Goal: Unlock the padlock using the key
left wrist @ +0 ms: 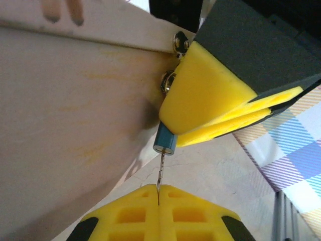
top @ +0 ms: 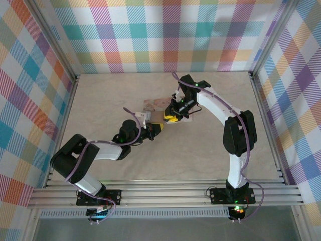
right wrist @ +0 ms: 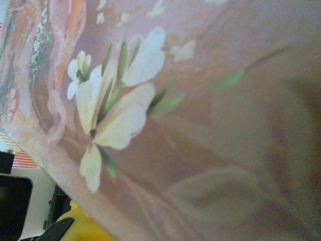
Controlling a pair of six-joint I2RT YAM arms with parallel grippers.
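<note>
Left wrist cam: key (left wrist: 160,168) tip enters bottom of padlock (left wrist: 165,141), just beside pink tin (left wrist: 75,125).
L gripper (left wrist: 158,190) pressed together, pinching key upright; R gripper (left wrist: 183,131) clamps padlock body by tin's rivets (left wrist: 180,42). Top external: both grippers meet nose-to-nose at tin's near edge, approx mid-table (top: 100,100). R wrist cam: tin's flower-print surface, v. close, blurry.

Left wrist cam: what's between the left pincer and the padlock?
Only the key: the shut left pincer pinches it, and it reaches up to the end face of the padlock. This shows in the left wrist view.
</note>
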